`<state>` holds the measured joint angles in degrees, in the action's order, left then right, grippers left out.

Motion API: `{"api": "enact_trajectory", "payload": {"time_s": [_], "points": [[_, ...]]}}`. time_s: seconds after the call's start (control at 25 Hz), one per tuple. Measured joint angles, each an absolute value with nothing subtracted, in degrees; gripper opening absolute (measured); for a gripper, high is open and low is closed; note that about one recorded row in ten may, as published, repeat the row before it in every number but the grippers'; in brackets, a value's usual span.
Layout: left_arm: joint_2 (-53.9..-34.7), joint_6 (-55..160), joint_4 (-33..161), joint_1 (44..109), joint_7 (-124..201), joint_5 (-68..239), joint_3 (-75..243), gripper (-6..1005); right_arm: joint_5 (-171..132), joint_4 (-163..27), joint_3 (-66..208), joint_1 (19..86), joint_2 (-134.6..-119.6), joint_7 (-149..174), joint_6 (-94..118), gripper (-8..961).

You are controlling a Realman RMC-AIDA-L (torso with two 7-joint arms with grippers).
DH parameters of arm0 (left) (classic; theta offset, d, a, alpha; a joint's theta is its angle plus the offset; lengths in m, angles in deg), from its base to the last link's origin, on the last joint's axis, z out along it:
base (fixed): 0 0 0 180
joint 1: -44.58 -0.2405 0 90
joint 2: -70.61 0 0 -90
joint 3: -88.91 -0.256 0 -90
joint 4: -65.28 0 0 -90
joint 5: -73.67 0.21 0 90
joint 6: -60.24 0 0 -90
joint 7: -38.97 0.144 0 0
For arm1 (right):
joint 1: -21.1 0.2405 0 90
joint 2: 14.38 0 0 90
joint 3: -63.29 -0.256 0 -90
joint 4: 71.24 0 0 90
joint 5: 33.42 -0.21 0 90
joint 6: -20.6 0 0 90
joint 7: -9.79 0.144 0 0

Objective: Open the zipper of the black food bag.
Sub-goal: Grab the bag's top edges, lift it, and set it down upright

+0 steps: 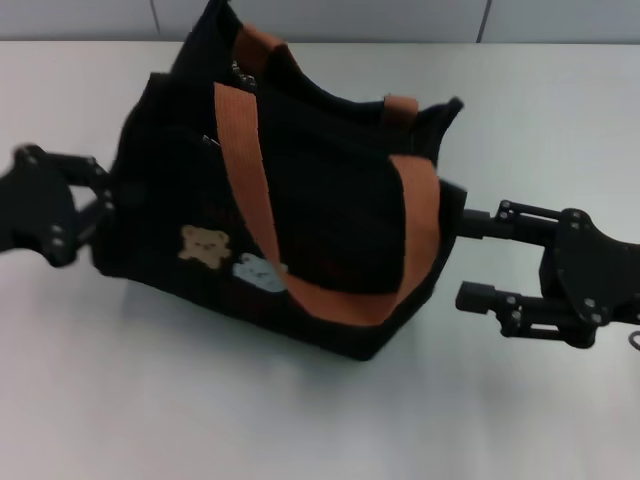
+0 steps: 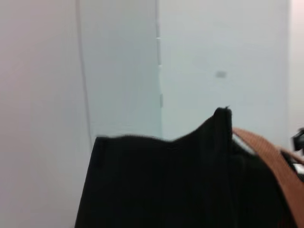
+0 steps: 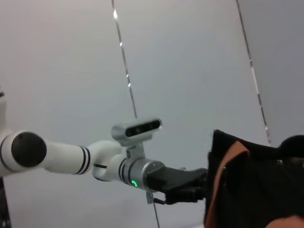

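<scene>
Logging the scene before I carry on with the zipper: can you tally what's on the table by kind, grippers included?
Black food bag: 1
Rust-brown straps: 2
Animal patches on the bag, tan bear and pale blue-white one: 2
Grippers, left gripper at one end of the bag, right gripper at the other: 2
Total: 7

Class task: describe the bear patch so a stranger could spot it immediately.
Start at the black food bag standing on the white table. On its near side panel, low toward the robot's left, sits the tan bear patch. Its neighbour, the pale blue-white patch, is lighter-coloured.
</scene>
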<state>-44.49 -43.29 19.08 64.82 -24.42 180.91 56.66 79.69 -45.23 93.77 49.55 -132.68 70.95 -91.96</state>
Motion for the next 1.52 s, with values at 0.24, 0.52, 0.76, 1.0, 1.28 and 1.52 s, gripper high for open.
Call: {"api": "enact_trajectory", "payload": {"time_s": [0.24, 0.52, 0.76, 1.0, 1.28, 1.52], "points": [[-42.86, -48.91, 8.56, 68.89, -30.26, 180.9, 58.54, 77, 79.69, -52.61, 89.01, 53.46, -133.54, 71.32, -87.63, 734], [-45.04, -50.19, -2.14, 72.05, -33.58, 180.66, 57.42, 77, 79.83, -65.96, 87.78, 61.07, -133.97, 70.97, -72.33, 734], [-47.21, -50.35, -4.64, 72.86, -33.22, 180.41, 53.96, 77, 80.26, -75.87, 87.62, 66.85, -134.27, 66.99, -64.68, 734], [-47.87, -50.36, -4.82, 72.79, -32.27, 180.13, 52.09, 77, 80.08, -76.58, 86.69, 67.0, -134.27, 66.31, -64.37, 734], [-47.79, -50.12, -2.87, 70.64, -29.56, 180.06, 52.23, 77, 79.85, -73.03, 86.33, 62.71, -134.01, 68.32, -67.05, 734], [-47.55, -50.07, 0.74, 69.78, -27.39, 180.03, 52.32, 77, 79.77, -68.28, 83.62, 58.43, -133.82, 74.49, -70.85, 734]]}}
